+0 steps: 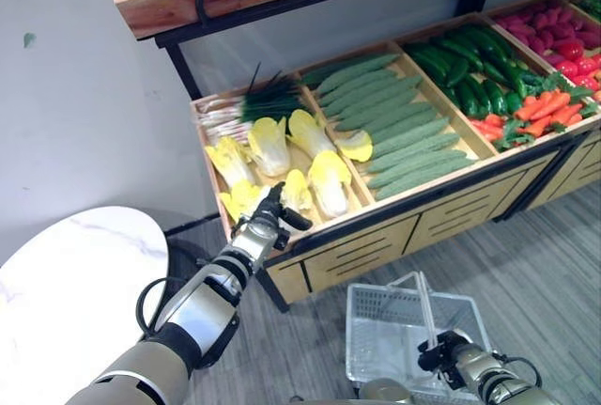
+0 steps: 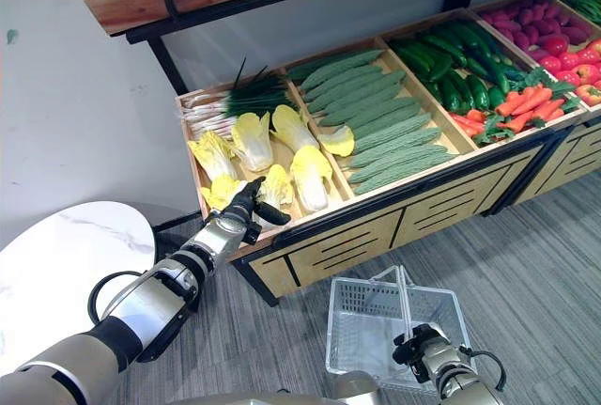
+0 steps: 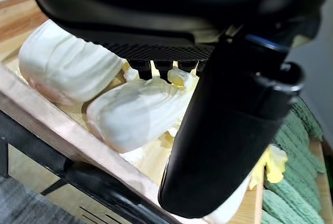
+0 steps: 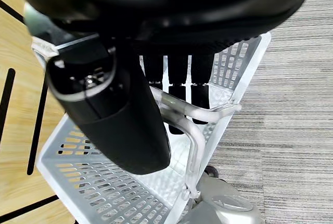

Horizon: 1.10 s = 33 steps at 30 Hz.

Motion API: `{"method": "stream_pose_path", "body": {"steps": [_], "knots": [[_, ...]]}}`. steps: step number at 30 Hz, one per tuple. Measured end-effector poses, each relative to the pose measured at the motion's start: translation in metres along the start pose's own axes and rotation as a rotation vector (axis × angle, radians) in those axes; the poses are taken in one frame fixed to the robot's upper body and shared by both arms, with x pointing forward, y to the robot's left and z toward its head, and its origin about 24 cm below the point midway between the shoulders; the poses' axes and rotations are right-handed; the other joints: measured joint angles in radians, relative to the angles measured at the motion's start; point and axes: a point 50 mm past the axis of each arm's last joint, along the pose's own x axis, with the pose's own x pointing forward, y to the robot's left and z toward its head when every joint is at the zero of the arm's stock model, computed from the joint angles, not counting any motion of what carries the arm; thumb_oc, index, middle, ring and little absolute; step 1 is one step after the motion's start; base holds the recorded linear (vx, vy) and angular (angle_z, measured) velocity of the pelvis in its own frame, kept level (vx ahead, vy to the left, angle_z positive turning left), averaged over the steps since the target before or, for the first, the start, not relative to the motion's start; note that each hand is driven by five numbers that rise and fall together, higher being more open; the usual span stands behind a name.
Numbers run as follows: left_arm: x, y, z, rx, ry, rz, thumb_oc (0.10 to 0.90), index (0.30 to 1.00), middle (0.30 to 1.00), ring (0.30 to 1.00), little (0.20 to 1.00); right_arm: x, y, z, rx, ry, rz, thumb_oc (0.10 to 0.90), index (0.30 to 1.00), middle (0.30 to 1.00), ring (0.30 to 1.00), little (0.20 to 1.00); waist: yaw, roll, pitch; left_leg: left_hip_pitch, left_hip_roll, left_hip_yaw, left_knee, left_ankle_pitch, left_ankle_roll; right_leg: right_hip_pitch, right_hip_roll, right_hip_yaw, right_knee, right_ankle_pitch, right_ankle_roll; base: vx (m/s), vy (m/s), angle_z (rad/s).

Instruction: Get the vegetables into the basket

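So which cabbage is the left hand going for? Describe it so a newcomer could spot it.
On the lower wooden shelf, find the leftmost bin, full of yellow cabbages. The target cabbage lies in the middle of the bin's front row, nearest the front rail; it alone has the left hand on it.

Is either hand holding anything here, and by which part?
The right hand grips the basket by its handle. The left hand reaches over a cabbage, not gripping it.
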Motion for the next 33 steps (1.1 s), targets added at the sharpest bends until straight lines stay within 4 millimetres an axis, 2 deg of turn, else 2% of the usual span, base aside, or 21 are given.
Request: {"method": "stream_pose_path", "body": {"steps": [9, 14, 19, 20, 21, 22, 33], "knots": [[0.0, 0.002, -0.008, 0.068, 0.027, 0.038, 0.9, 1.0, 1.0, 1.0, 1.0, 0.0, 0.004, -0.002, 0.033, 0.007, 0.004, 0.4, 0.3, 0.3, 0.3, 0.3, 0.02, -0.021, 0.009, 0.008, 0.004, 0.005, 0.0, -0.003, -0.004, 0.002, 0.005, 0.004, 0.0, -0.002, 0.001, 0.0, -0.007, -0.02], [0.0, 0.003, -0.01, 0.104, 0.027, 0.059, 0.9, 1.0, 1.0, 1.0, 1.0, 0.0, 0.007, -0.003, 0.041, 0.001, 0.002, 0.4, 0.3, 0.3, 0.3, 0.3, 0.019, -0.033, 0.017, 0.007, 0.007, 0.015, 0.0, -0.003, -0.004, -0.001, 0.008, 0.011, 0.0, -0.002, 0.001, 0.0, -0.011, -0.06], [0.0, 0.004, -0.01, 0.103, 0.027, 0.069, 0.9, 1.0, 1.0, 1.0, 1.0, 0.0, 0.011, -0.002, 0.043, -0.01, 0.006, 0.4, 0.3, 0.3, 0.3, 0.3, 0.02, -0.034, 0.017, 0.004, 0.008, 0.015, 0.0, -0.004, -0.005, -0.002, 0.009, 0.011, 0.0, -0.001, 0.001, 0.0, 0.0, 0.0], [0.001, 0.006, -0.01, 0.085, 0.03, 0.075, 0.704, 0.725, 0.725, 0.725, 0.725, -0.001, 0.012, -0.002, 0.044, -0.017, 0.009, 0.4, 0.3, 0.3, 0.3, 0.3, 0.02, -0.035, 0.017, 0.002, 0.009, 0.015, 0.0, -0.004, -0.006, -0.004, 0.01, 0.01, 0.0, -0.002, 0.001, 0.0, 0.0, 0.0], [0.001, 0.007, -0.01, 0.086, 0.031, 0.078, 0.704, 0.725, 0.725, 0.725, 0.725, -0.001, 0.012, -0.002, 0.044, -0.017, 0.01, 0.4, 0.3, 0.3, 0.3, 0.3, 0.02, -0.035, 0.017, 0.002, 0.009, 0.015, 0.0, -0.005, -0.006, -0.004, 0.01, 0.01, 0.0, -0.002, 0.001, 0.0, 0.0, 0.0], [0.001, 0.006, -0.01, 0.086, 0.031, 0.079, 0.4, 0.3, 0.3, 0.3, 0.3, -0.001, 0.013, -0.002, 0.044, -0.017, 0.011, 0.4, 0.3, 0.3, 0.3, 0.3, 0.019, -0.035, 0.017, 0.002, 0.01, 0.015, 0.0, -0.005, -0.007, -0.005, 0.011, 0.009, 0.0, -0.002, 0.001, 0.0, 0.0, 0.0], [0.002, 0.019, -0.011, 0.054, 0.036, 0.134, 0.4, 0.3, 0.3, 0.3, 0.3, -0.001, 0.015, -0.002, 0.043, -0.024, 0.016, 0.4, 0.3, 0.3, 0.3, 0.3, 0.024, -0.039, 0.018, -0.002, 0.011, 0.015, 0.0, -0.005, -0.007, -0.008, 0.012, 0.009, 0.0, -0.002, 0.001, 0.0, 0.0, 0.0]]}}
